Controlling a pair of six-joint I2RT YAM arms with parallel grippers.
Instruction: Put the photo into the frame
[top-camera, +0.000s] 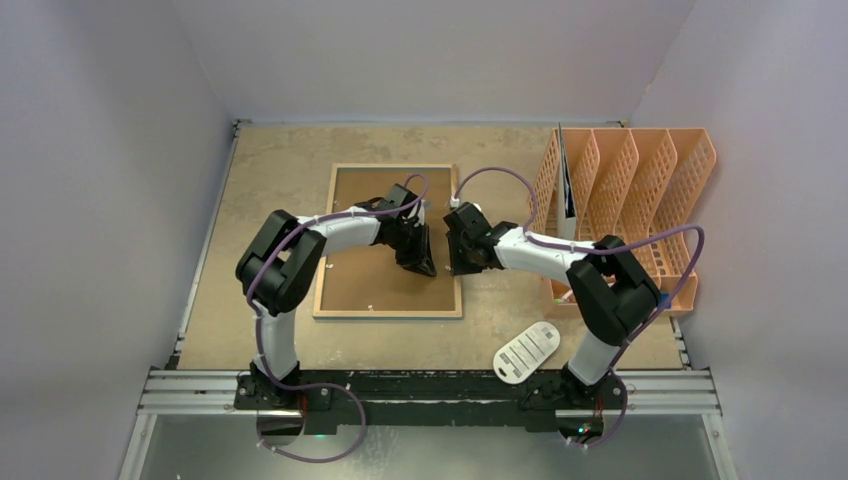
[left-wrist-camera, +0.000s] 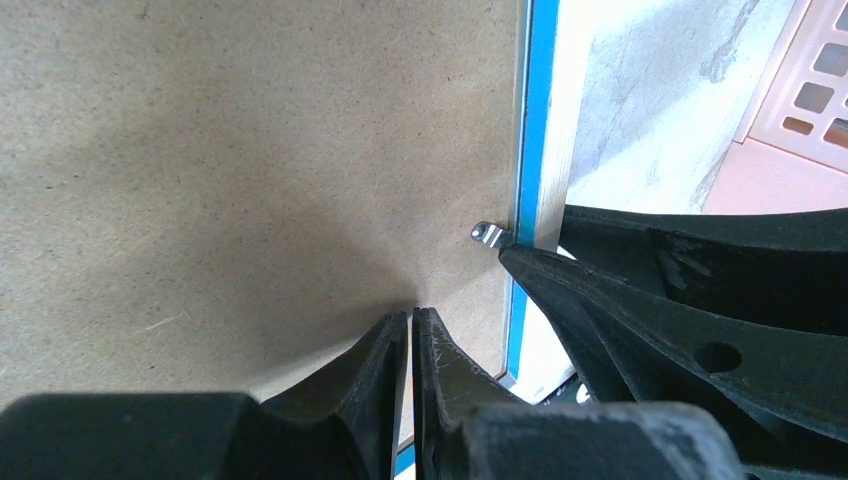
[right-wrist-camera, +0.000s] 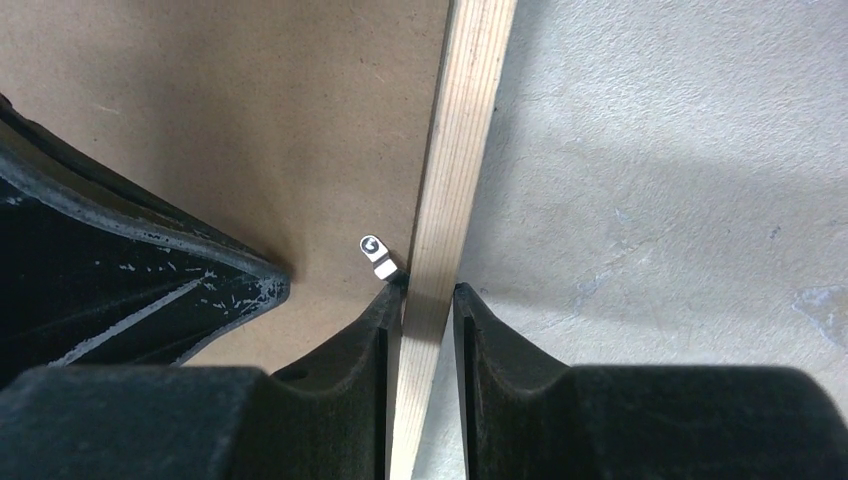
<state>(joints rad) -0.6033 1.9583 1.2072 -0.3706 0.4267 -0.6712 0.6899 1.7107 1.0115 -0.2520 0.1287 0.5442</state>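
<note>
The frame lies face down on the worktop, wood side up, with the brown backing board seated inside it. We do not see the photo. It may sit under the board, but we cannot tell.

Both arms meet at the frame's right rail. The right claw is closed around that rail, one finger on the board side and one outside, just beside a small metal tab that reaches over the board. The left claw has its fingers almost together, holding nothing, tips low over the board near the same tab.

We judge this to be the tab-working step. The next move calls for a fine sideways nudge on the tab while the rail is kept from sliding.
</note>
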